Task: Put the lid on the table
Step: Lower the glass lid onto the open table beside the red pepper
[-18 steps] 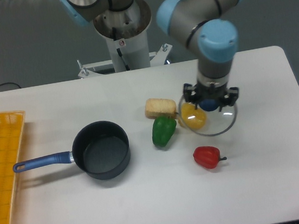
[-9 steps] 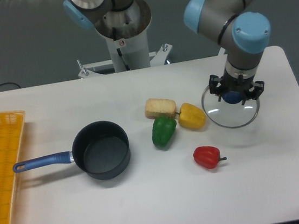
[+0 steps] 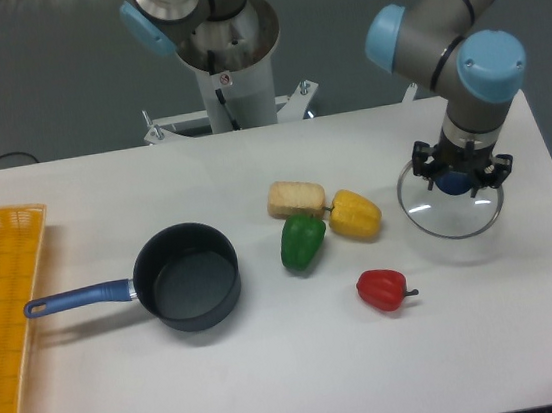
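Presently one tool (image 3: 460,180) pinches one lid (image 3: 452,207); three peppers (image 3: 303,240), one saucepan (image 3: 186,277).

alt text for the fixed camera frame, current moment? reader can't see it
A robot arm's gripper grips the dark blue knob of a round glass lid over the right side of a white table. To its left lie a yellow pepper, green pepper, bread piece and red pepper; farther left are an open blue-handled saucepan and a yellow mesh tray.

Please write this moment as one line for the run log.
gripper: shut on lid knob | lid: held over table, right side | pot: uncovered
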You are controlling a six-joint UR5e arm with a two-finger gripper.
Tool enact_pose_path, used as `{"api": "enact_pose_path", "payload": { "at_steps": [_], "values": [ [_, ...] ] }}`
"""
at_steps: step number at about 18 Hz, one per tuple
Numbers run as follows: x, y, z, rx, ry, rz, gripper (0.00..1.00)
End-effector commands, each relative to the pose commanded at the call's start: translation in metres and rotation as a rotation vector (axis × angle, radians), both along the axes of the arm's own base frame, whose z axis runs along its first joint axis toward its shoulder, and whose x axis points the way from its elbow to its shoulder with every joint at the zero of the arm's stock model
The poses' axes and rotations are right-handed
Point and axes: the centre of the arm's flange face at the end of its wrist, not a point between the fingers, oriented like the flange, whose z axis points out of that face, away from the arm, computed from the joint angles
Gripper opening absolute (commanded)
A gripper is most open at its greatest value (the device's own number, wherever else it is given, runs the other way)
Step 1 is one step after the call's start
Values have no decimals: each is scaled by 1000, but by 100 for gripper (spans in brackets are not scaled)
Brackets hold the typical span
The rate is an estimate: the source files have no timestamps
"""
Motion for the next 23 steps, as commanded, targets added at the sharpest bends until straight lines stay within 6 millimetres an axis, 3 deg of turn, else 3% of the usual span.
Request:
{"api": "enact_pose_path", "payload": {
  "at_steps": [9, 20, 23],
  "values": [
    [-9, 2, -23, 2, 3, 0, 42],
    [-2, 12, -31, 2, -5, -5, 42],
    [4, 23, -33, 2, -8, 6, 42]
  ]
}}
